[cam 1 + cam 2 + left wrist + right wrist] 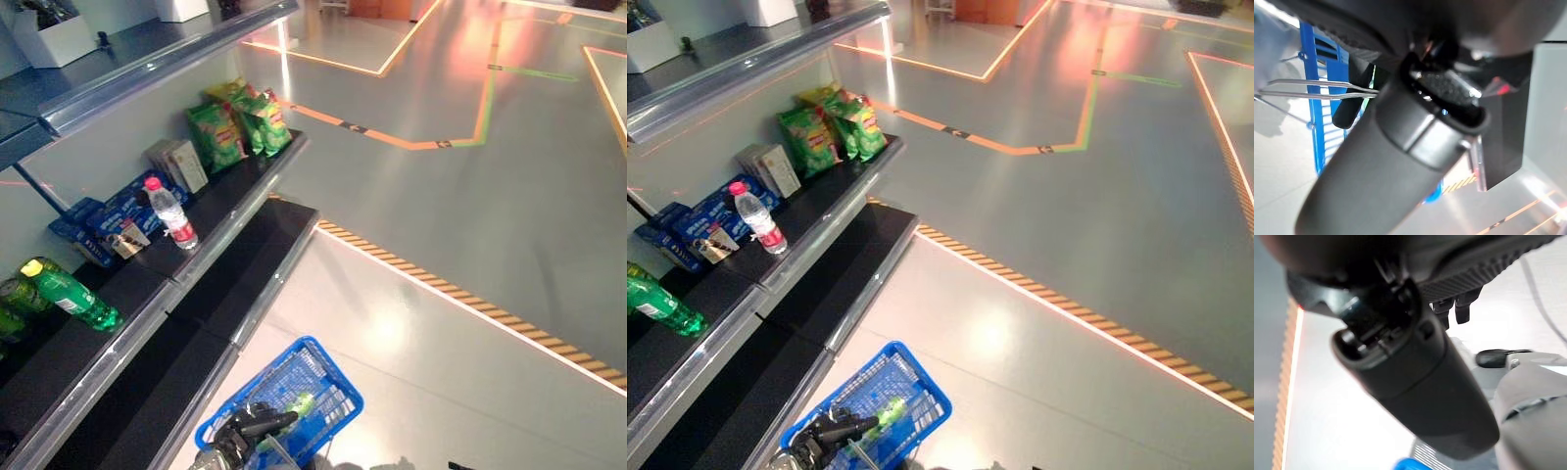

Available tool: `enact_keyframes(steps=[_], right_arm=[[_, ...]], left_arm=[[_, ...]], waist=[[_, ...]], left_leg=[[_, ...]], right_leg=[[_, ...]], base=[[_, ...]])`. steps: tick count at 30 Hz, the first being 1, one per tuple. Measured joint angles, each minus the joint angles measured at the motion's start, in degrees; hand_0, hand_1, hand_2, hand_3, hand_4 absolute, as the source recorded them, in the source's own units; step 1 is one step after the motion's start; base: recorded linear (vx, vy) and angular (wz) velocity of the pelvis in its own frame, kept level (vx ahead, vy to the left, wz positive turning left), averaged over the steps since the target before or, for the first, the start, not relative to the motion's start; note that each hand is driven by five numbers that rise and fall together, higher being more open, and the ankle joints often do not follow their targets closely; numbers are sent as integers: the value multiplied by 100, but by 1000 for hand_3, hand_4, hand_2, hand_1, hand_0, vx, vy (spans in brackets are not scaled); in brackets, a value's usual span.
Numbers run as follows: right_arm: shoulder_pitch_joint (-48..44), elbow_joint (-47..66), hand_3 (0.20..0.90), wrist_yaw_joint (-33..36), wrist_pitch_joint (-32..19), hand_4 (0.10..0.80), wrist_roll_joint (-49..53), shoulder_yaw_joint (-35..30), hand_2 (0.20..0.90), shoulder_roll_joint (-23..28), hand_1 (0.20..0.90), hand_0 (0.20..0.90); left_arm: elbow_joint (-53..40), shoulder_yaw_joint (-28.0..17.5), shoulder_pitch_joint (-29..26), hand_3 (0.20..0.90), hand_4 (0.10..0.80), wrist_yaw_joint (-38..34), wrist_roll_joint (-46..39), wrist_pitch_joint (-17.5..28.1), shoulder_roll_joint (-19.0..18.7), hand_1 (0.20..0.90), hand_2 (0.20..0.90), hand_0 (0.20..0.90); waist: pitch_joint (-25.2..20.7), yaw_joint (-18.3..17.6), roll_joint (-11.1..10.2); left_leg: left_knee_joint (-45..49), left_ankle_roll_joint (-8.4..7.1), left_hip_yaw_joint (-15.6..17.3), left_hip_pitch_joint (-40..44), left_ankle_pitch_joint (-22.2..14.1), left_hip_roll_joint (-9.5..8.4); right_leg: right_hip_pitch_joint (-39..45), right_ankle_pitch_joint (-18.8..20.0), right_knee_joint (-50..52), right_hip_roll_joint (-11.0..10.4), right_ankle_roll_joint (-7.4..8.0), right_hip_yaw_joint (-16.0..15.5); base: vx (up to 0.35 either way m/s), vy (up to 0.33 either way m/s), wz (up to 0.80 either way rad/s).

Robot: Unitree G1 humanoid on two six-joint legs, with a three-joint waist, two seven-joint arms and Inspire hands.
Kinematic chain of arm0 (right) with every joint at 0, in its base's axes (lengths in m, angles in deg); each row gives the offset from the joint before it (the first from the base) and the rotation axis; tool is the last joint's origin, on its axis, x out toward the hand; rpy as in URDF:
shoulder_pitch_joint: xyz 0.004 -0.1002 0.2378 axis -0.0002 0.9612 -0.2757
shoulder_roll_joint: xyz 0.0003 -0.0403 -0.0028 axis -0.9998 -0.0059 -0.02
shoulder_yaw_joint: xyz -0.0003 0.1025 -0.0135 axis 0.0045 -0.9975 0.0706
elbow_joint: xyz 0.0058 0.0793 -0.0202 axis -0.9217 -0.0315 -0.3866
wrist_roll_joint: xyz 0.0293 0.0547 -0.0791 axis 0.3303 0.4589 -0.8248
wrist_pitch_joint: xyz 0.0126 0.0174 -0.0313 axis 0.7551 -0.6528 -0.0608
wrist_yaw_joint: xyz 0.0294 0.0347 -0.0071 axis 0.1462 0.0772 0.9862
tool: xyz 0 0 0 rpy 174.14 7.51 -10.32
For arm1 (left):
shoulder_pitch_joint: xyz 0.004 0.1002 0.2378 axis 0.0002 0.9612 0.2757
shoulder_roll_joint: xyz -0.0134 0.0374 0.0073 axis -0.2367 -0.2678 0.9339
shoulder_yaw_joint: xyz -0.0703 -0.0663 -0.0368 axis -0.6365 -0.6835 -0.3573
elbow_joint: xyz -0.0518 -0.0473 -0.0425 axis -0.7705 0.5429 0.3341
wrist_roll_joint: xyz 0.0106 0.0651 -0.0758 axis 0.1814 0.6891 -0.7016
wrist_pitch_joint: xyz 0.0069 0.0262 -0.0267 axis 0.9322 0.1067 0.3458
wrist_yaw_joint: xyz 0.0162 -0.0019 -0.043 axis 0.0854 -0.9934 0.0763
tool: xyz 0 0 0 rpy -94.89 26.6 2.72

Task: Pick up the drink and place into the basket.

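Observation:
A blue wire basket [338, 370] hangs at the bottom of the eye views, just off the shelf's front. My left hand [245, 431] is curled round its thin metal handle [1312, 88]. A green drink bottle [299, 406] lies inside the basket. More drinks stand on the middle shelf: a green bottle [69, 294] standing at the left and a clear water bottle [171, 212] with a red cap standing upright. My right hand [1415, 377] shows only in its wrist view, hanging over the pale floor with relaxed fingers and nothing in it.
A three-tier dark shelf [220, 245] runs along the left. It also carries blue packets [118, 211], a grey box [181, 162] and green snack bags [240, 122]. A striped yellow-black line [470, 299] crosses the open floor to the right.

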Motion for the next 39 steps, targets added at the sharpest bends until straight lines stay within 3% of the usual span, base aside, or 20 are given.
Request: enact_keyframes(steps=[1, 3, 5, 7, 10, 11, 13, 14, 15, 17, 20, 25, 28, 29, 30, 31, 32, 35, 36, 39], right_arm=[[-7, 22, 900, 3, -2, 800, 0, -9, 900, 5, 900, 900], [4, 34, 900, -11, -1, 800, 6, -81, 900, 17, 900, 900], [6, 46, 900, -27, -40, 800, 11, -49, 900, 13, 900, 900], [-44, 61, 900, -44, -64, 800, 15, -55, 900, 34, 900, 900], [-96, 104, 900, -62, -53, 800, 71, -106, 900, 90, 900, 900], [-98, 92, 900, -67, -48, 800, 75, -31, 900, 105, 900, 900], [-101, 59, 900, -67, -39, 800, 82, -36, 900, 93, 900, 900], [2, -14, 900, -62, -47, 800, 129, -39, 900, 26, 900, 900], [13, -61, 900, -56, -28, 800, 135, -99, 900, -29, 900, 900], [94, -65, 900, -59, -37, 800, 184, -98, 900, -23, 900, 900], [-167, -51, 900, -54, 4, 800, 257, -162, 900, 136, 900, 900], [-477, 46, 900, -89, -44, 800, 245, -167, 900, 182, 900, 900], [-421, 154, 900, -139, -36, 800, 224, -136, 900, 126, 900, 900], [-296, 226, 900, -97, 9, 800, 246, -170, 900, 135, 900, 900], [-219, 230, 900, -76, 15, 800, 256, -169, 900, 144, 900, 900], [-96, 213, 900, 12, 108, 800, 282, -166, 900, 226, 900, 900], [-137, 208, 900, 47, 126, 800, 293, -178, 900, 253, 900, 900], [-185, 283, 900, 109, 64, 800, 312, -217, 900, 319, 900, 900], [-222, 279, 900, 122, 51, 800, 312, -324, 900, 436, 900, 900], [-199, 254, 900, 106, -29, 800, 293, -322, 900, 399, 900, 900]], left_arm=[[1, 30, 7, 200, 100, -3, -16, 0, -6, 300, 300, 300], [-19, 172, 55, 200, 100, -26, -81, -26, -104, 300, 300, 300], [-27, 260, 93, 200, 100, -70, -213, -36, -185, 300, 300, 300], [-40, 249, 43, 200, 100, -141, -243, -27, -216, 300, 300, 300], [22, 284, -92, 200, 100, -197, -246, -33, -207, 300, 300, 300], [164, 281, -237, 200, 100, -202, -240, -40, -193, 300, 300, 300], [166, 299, -216, 200, 100, -206, -240, -50, -203, 300, 300, 300], [164, 339, -180, 200, 100, -160, -217, -52, -255, 300, 300, 300], [163, 409, -35, 200, 100, -201, -220, -45, -271, 300, 300, 300], [287, 371, -46, 200, 100, -241, -240, 83, -136, 300, 300, 300], [140, 415, 33, 200, 100, -38, -294, 129, -119, 300, 300, 300], [158, 379, 75, 200, 100, -94, -286, 82, -152, 300, 300, 300], [99, 318, 168, 200, 100, -97, -284, 64, -138, 300, 300, 300], [70, 458, 48, 200, 100, -104, -250, 57, -120, 300, 300, 300], [65, 567, -43, 200, 100, -109, -196, 43, -119, 300, 300, 300], [-71, 904, -233, 200, 100, -15, -42, 56, -102, 300, 300, 300], [-152, 955, -167, 200, 100, 10, -36, 59, -125, 300, 300, 300], [-151, 1012, -75, 200, 100, -2, -59, 32, -106, 300, 300, 300], [-147, 1011, 22, 200, 100, 11, -94, 19, 1, 300, 300, 300], [-144, 970, 14, 200, 100, -5, -94, 12, 82, 300, 300, 300]], waist=[[-5, -12, 10], [22, 48, -90], [-7, -15, -133], [-3, -20, -123], [50, -140, 40], [95, -299, 105], [85, -304, 88], [-1, -333, -177], [-2, -283, -226], [-67, -479, -86], [-54, -361, 106], [-101, -402, -38], [-167, -306, -65], [-158, -353, -88], [-160, -375, -132], [-110, -470, -209], [-94, -404, -116], [-88, -450, 20], [-97, -481, 280], [-6, -482, 293]], left_leg=[[0, 8, -57, 29, -7, 35], [-6, 163, -417, 256, -222, -161], [2, 225, -899, 376, -256, -193], [25, 203, -1285, 322, -228, -170], [45, 204, -2293, 266, -265, -39], [306, 121, -2617, 180, -304, 11], [353, 151, -2592, 186, -327, -30], [522, -84, -2681, 212, -674, -211], [542, -115, -2824, 302, -768, -219], [791, -269, -3344, 157, -986, -67], [974, -396, -2713, 95, -959, 33], [904, -459, -2764, 64, -902, 176], [858, -651, -2656, -146, -756, 299], [766, -767, -2329, -388, -395, 214], [716, -878, -2144, -502, -224, 183], [334, -956, -948, -664, 249, 252], [333, -846, -507, -617, 158, 423], [243, -775, -146, -386, 97, 649], [90, -842, -247, -65, 158, 764], [4, -814, -271, -47, 111, 684]], right_leg=[[-118, 2, 334, -32, 0, 7], [-782, 251, 2343, -311, 123, 576], [-1190, 96, 2773, -279, -9, 904], [-1460, -68, 2285, -233, -139, 899], [-1696, 22, 608, 64, -356, 1127], [-1627, 513, -540, 168, -352, 1435], [-1636, 731, -842, 111, -335, 1468], [-1504, 1156, -1669, -83, -374, 1710], [-1370, 1765, -1641, -121, -117, 1887], [-1029, 1408, -1664, 136, -176, 2117], [-896, 1028, -1212, 289, -386, 1876], [-849, 556, -807, 410, -435, 1824], [-820, 470, -866, 399, -536, 1475], [-690, 545, -1028, 359, -557, 1069], [-643, 547, -1139, 252, -589, 986], [-485, 777, -1647, 52, -616, 410], [-508, 804, -1711, 66, -664, 355], [-521, 856, -1709, 22, -597, 231], [-536, 873, -1692, 108, -525, 242], [-515, 926, -1711, 37, -397, 228]], base=[[187, 87, 85], [170, 28, 99], [190, -49, 122], [242, -156, 115], [274, -179, 151], [177, -97, 172], [219, -106, 146], [463, -222, 168], [470, -225, 195], [170, -111, 173], [322, -279, 159], [116, -221, 84], [-36, -172, 79], [-139, -55, 138], [-142, 15, 247], [-92, 36, 188], [-69, 55, 155], [1, 55, 46], [18, 86, 20], [55, 42, 20]])
